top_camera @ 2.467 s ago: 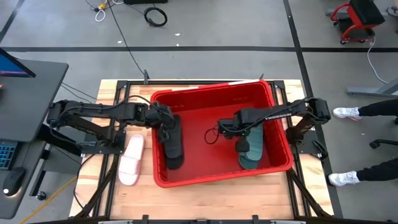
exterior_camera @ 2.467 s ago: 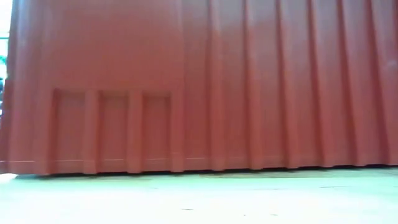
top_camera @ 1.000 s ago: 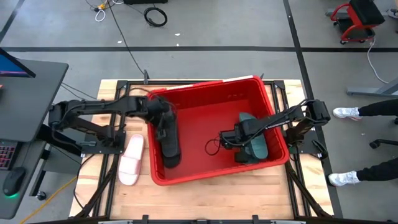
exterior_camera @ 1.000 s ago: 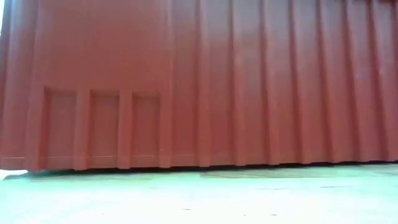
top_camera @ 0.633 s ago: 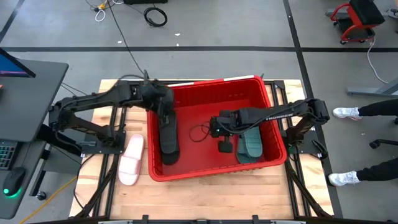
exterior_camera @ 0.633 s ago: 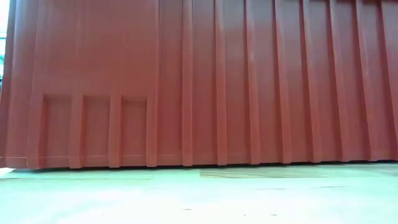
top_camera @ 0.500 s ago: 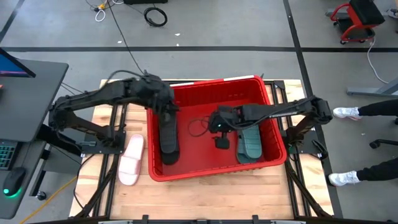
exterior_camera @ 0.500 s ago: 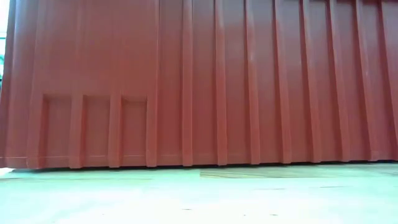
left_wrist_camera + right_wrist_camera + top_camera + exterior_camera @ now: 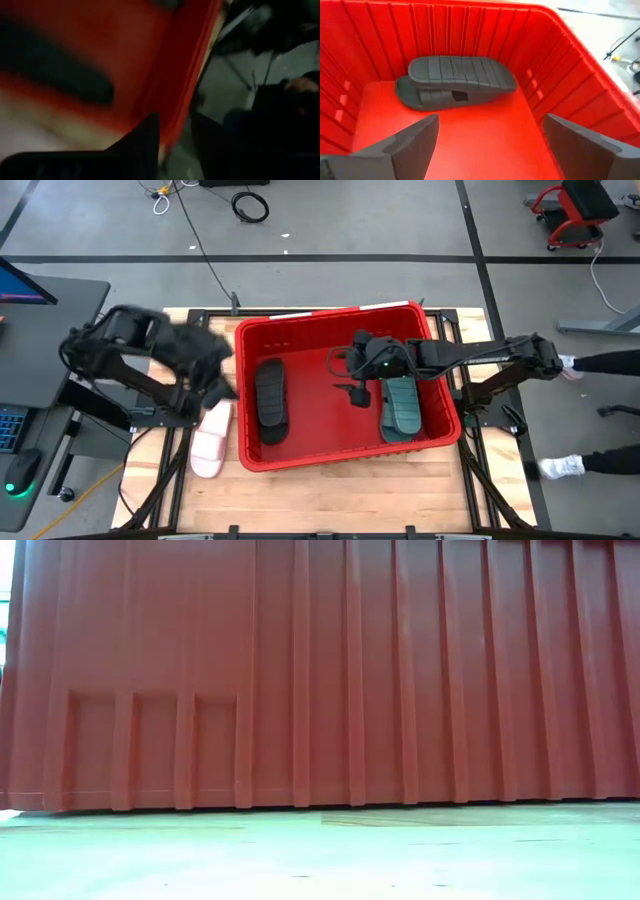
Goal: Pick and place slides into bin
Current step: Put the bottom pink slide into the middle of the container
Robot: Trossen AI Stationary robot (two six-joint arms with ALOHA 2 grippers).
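Note:
The red bin [image 9: 440, 415] stands mid-table; its near wall [image 9: 320, 670] fills the low view. A black slide [image 9: 270, 400] lies on the bin floor by the left wall and also shows in the right wrist view [image 9: 455, 82]. A teal slide [image 9: 402, 406] lies on the floor by the right wall. A pale pink slide [image 9: 210, 440] lies on the table, left of the bin. My left gripper [image 9: 212, 380] is blurred outside the bin's left wall, above the pale pink slide's far end, open and empty [image 9: 176, 142]. My right gripper [image 9: 357, 392] hangs open and empty over the bin's middle [image 9: 492, 145].
A desk with a monitor and keyboard [image 9: 20, 360] stands left of the table. A person's legs and white shoes [image 9: 560, 468] are beside the table's right edge. Bare wood [image 9: 330, 500] lies between the bin and the near edge.
My left gripper has let go of the black slide, risen out of the bin and swung fast toward the table's left edge. The black slide stays flat on the bin floor. My right gripper has drawn back from the teal slide toward the far edge. The bin has squared up a little.

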